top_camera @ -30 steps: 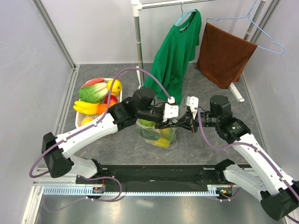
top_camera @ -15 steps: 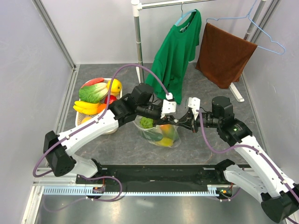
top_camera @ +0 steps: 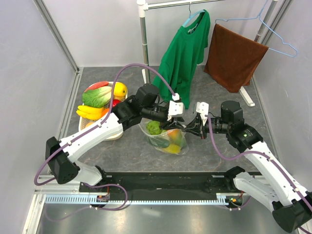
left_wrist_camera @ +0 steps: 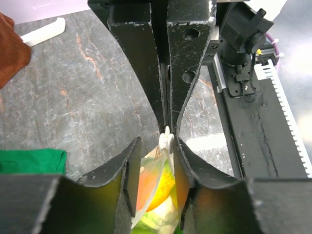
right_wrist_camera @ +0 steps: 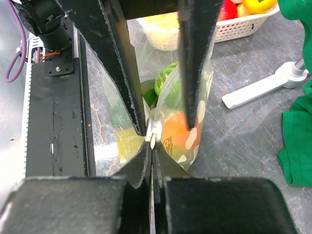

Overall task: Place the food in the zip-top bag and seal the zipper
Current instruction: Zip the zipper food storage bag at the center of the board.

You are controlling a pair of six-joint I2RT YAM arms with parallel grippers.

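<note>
1. The zip-top bag [top_camera: 168,139] stands on the dark table [top_camera: 126,153] in the middle of the top view, between the 2 arms.
2. Inside the bag are pieces of the food: a green piece [top_camera: 154,127], an orange piece [top_camera: 173,134] and a yellow piece [top_camera: 168,148].
3. The right gripper [right_wrist_camera: 152,152] points in from 3 o'clock. Its fingers are pressed together and pinch the white end of the zipper [right_wrist_camera: 152,132] at the top edge of the bag.
4. The left gripper [left_wrist_camera: 157,146] points in from 10 o'clock. Its fingers stand apart, 1 on each side of the bag's top edge, just beside the tips of the right gripper. I cannot tell if its pads touch the film.
5. The white tray [right_wrist_camera: 239,27] lies at 9 o'clock from the bag. It holds more food: a pale-green cabbage [top_camera: 97,97], bananas [top_camera: 90,112] and a yellow fruit [top_camera: 120,90].
6. A green shirt [top_camera: 183,58] hangs at 12 o'clock from the bag, and a brown towel [top_camera: 234,56] hangs at 1 o'clock.
</note>
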